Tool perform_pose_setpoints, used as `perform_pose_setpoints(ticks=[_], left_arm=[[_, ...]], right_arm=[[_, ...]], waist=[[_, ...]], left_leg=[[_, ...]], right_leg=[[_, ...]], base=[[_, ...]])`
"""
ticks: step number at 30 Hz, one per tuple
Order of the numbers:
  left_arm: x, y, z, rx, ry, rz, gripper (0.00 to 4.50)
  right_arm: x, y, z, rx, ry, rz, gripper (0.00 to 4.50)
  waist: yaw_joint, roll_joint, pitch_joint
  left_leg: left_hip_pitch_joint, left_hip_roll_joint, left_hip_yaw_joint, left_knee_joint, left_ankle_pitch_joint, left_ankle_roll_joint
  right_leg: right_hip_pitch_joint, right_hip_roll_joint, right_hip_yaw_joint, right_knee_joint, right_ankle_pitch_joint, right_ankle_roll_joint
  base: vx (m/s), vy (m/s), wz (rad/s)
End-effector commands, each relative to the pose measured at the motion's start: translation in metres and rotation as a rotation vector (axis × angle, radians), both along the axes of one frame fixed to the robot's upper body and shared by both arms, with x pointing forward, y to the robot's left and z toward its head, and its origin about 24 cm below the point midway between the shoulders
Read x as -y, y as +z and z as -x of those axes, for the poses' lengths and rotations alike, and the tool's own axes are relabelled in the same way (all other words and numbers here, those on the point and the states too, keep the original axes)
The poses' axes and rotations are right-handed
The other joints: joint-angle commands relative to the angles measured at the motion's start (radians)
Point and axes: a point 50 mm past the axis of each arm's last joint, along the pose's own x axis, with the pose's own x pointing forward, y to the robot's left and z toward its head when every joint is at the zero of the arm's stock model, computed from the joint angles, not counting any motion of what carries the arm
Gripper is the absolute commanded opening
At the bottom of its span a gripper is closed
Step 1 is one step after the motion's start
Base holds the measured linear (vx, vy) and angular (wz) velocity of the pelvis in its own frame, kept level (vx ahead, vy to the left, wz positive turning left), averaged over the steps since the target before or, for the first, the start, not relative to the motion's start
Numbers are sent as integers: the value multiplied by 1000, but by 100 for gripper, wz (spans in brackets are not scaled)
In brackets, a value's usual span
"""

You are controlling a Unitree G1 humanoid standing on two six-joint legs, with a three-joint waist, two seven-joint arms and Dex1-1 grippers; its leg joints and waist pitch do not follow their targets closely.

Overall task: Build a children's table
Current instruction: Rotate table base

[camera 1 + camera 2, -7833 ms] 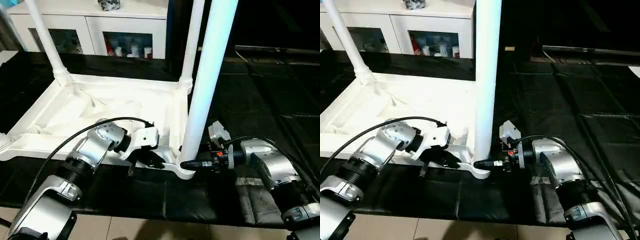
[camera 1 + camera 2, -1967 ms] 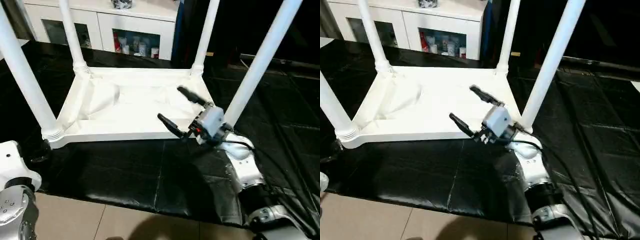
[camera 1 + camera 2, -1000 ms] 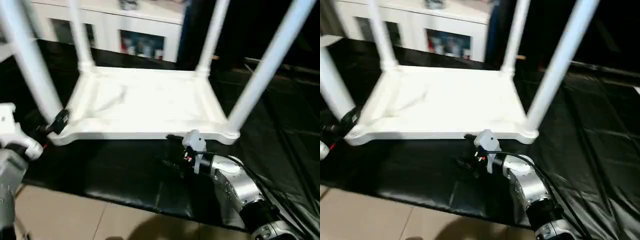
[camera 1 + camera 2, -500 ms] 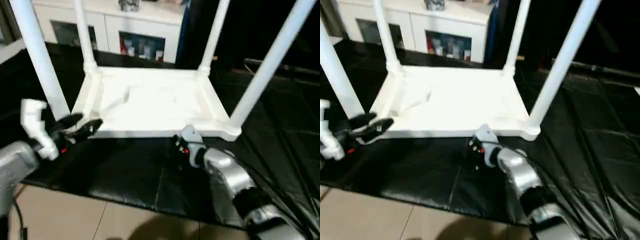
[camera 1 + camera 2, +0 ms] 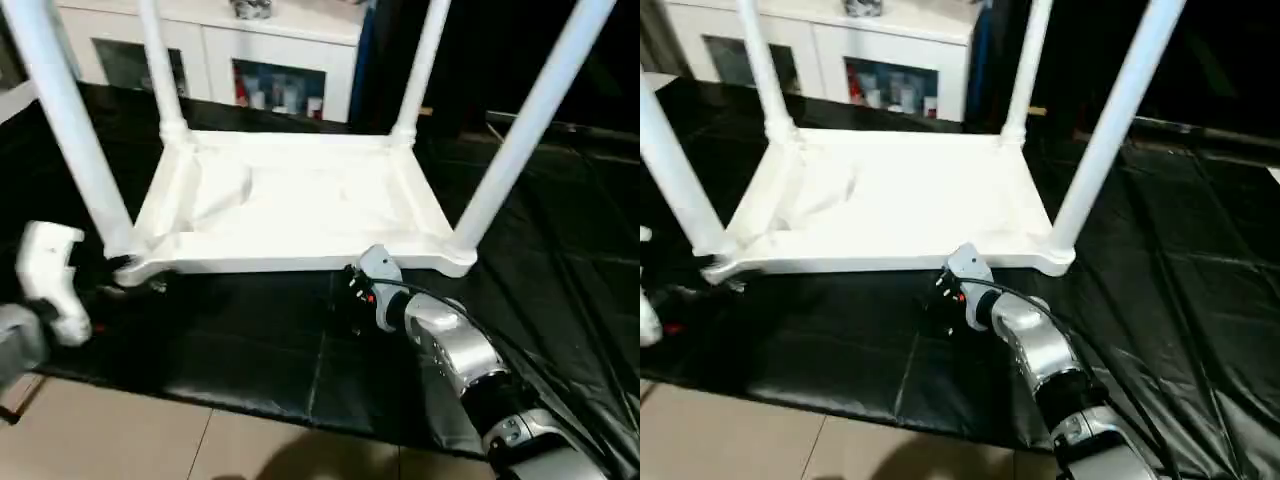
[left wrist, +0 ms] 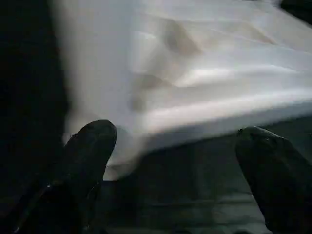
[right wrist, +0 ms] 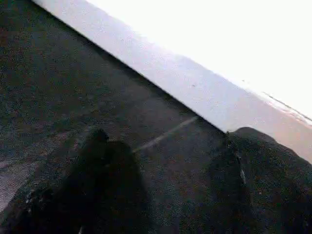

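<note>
The white plastic rectangular table top (image 5: 300, 205) lies upside down on the black-covered surface (image 5: 250, 350), with all four long white tapered legs (image 5: 520, 125) standing in its corner sockets. Assembly looks finished; turning it upright may remain. Both the left gripper (image 6: 180, 165) and right gripper (image 7: 165, 161) have fingers spread wide, holding nothing, near the top's front edge.

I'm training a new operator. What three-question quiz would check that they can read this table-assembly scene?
1. How many legs stand in the upturned table top?
2. True or false: the right gripper grips a leg.
3. The left gripper is nearest: A) the top's near-left corner, B) the cabinet, C) the far-right leg.

Key: 1. Four. 2. False; its fingers are open at the top's front edge. 3. A.
</note>
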Motion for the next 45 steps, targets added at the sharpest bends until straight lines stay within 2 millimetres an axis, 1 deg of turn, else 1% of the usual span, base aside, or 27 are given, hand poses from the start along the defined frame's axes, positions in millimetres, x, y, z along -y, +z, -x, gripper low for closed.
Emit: perform_pose_setpoints(ticks=[1, 2, 5, 6, 7, 12, 20, 21, 22, 23, 24, 25, 26, 27, 29, 30, 31, 32, 35, 36, 37, 38, 39, 40, 42, 44, 45], left_arm=[[-10, 7, -11, 65, 68, -57, 447], [-9, 8, -15, 77, 73, -69, 447], [-7, 8, -27, 106, 87, -53, 447], [-6, 9, -32, 114, 91, -47, 447], [-4, 9, -37, 121, 89, -43, 447], [1, 6, -56, 139, 24, -1, 447], [16, 6, -68, 189, -166, 187, 447], [21, 8, -66, 184, -224, 223, 447], [21, 8, -66, 184, -224, 223, 447], [24, 9, -64, 180, -257, 244, 447], [29, 11, -61, 176, -307, 275, 447], [36, 15, -56, 183, -362, 299, 447], [36, 15, -56, 183, -363, 299, 447], [36, 15, -56, 183, -363, 299, 447], [61, 17, -35, 146, -553, 363, 447], [70, 17, -27, 121, -619, 386, 447], [79, 16, -19, 97, -673, 409, 447], [79, 16, -19, 97, -673, 409, 447], [103, 12, -4, 38, -789, 456, 447], [104, 11, -3, 35, -795, 458, 447], [117, 8, 2, 11, -840, 472, 447], [117, 8, 2, 11, -840, 472, 447], [127, 5, 5, -2, -866, 478, 447], [130, 4, 6, -6, -874, 481, 447], [134, 3, 5, -8, -871, 478, 447], [150, -1, 3, -12, -892, 480, 447], [150, -1, 3, -12, -892, 480, 447]], right_arm=[[6, 2, -2, 12, -46, 7, 450], [7, 1, -2, 8, -57, 14, 450], [5, 2, -2, -5, -43, -15, 450], [4, 3, -2, -8, -41, -26, 450], [4, 3, -3, -3, -50, -25, 450], [6, 4, -8, 15, -133, -25, 450], [8, 0, -13, -24, -218, -30, 450], [7, 0, -15, -30, -236, -42, 450], [7, 0, -15, -30, -236, -42, 450], [6, 0, -16, -34, -247, -48, 450], [5, -1, -17, -40, -260, -57, 450], [1, -2, -18, -43, -254, -46, 450], [1, -2, -18, -43, -254, -46, 450], [1, -2, -18, -43, -254, -46, 450], [-7, 0, -22, -48, -253, -55, 450], [-10, 1, -23, -50, -253, -65, 450], [-12, 2, -24, -49, -253, -70, 450], [-12, 2, -24, -49, -253, -70, 450], [-19, 5, -26, -43, -226, -70, 450], [-19, 5, -26, -42, -224, -70, 450], [-24, 5, -26, -41, -200, -66, 450], [-24, 5, -26, -41, -200, -66, 450], [-27, 5, -25, -39, -183, -59, 450], [-28, 5, -25, -38, -178, -55, 450], [-28, 4, -25, -37, -176, -54, 450], [-30, 4, -25, -37, -168, -51, 450], [-30, 4, -25, -37, -168, -51, 450]], waist=[[0, 29, -51], [3, 33, -53], [4, 36, -52], [8, 40, -55], [7, 43, -55], [6, 40, -61], [6, 45, -63], [6, 46, -63], [4, 55, -64], [5, 51, -63], [9, 66, -63], [6, 57, -62], [6, 62, -63], [7, 62, -61], [6, 63, -63], [1, 58, -56], [-3, 51, -56], [-3, 51, -56], [-5, 36, -54], [-6, 40, -54], [-13, 41, -52], [-13, 40, -51], [-16, 22, -51], [-15, 33, -51], [-17, 35, -53], [-19, 32, -54], [-19, 39, -55]], left_leg=[[-10, -5, 12, -85, -230, 12], [-3, -3, 12, -84, -228, 8], [-4, -4, 12, -87, -246, 1], [4, -3, 12, -84, -254, -3], [-7, -2, 8, -87, -238, -7], [-7, -5, 10, -82, -200, -14], [-6, -3, 11, -82, -190, -30], [-6, -1, 11, -83, -193, -31], [-4, -1, 12, -82, -203, -37], [-3, -1, 13, -82, -205, -34], [-4, -1, 11, -81, -208, -39], [-6, 0, 12, -82, -206, -36], [-10, 2, 10, -81, -202, -42], [-8, 1, 11, -82, -204, -39], [-10, 4, 10, -81, -204, -40], [-14, 4, 11, -85, -218, -36], [-8, 4, 14, -84, -230, -33], [-8, 4, 14, -84, -230, -33], [-12, 2, 16, -86, -221, -20], [-13, 2, 15, -85, -217, -22], [-12, 1, 16, -85, -223, -20], [-11, 0, 16, -85, -221, -18], [-13, 0, 19, -85, -213, -13], [-13, 0, 16, -85, -204, -15], [-13, 0, 17, -83, -195, -17], [-15, -2, 18, -82, -185, -16], [-14, -1, 18, -81, -184, -18]], right_leg=[[53, -64, 56, -89, -313, -136], [49, -65, 57, -87, -307, -134], [50, -65, 56, -89, -318, -133], [45, -69, 59, -86, -303, -142], [55, -70, 58, -81, -283, -146], [57, -70, 58, -75, -225, -158], [58, -75, 59, -67, -165, -189], [58, -76, 59, -67, -168, -191], [56, -76, 59, -67, -160, -201], [56, -74, 59, -67, -158, -204], [56, -77, 60, -61, -148, -215], [58, -76, 59, -64, -144, -216], [62, -79, 59, -58, -127, -229], [61, -76, 58, -60, -128, -230], [64, -80, 59, -53, -119, -236], [63, -78, 58, -59, -163, -230], [58, -77, 60, -62, -177, -230], [58, -77, 60, -62, -177, -230], [61, -73, 60, -66, -211, -209], [62, -75, 61, -62, -215, -208], [60, -74, 60, -68, -248, -192], [59, -73, 60, -71, -256, -187], [61, -72, 61, -74, -264, -179], [59, -73, 61, -71, -277, -173], [59, -72, 61, -70, -267, -167], [60, -70, 61, -69, -247, -167], [60, -70, 61, -67, -241, -170]], base=[[0, 0, 0], [0, 0, 0], [0, 0, 0], [0, 0, 0], [0, 0, 0], [0, 0, 0], [0, 0, 0], [0, 0, 0], [0, 0, 0], [0, 0, 0], [0, 0, 0], [0, 0, 0], [0, 0, 0], [0, 0, 0], [0, 0, 0], [0, 0, 0], [0, 0, 0], [0, 0, 0], [0, 0, 0], [0, 0, 0], [0, 0, 0], [0, 0, 0], [0, 0, 0], [0, 0, 0], [0, 0, 0], [0, 0, 0], [0, 0, 0]])
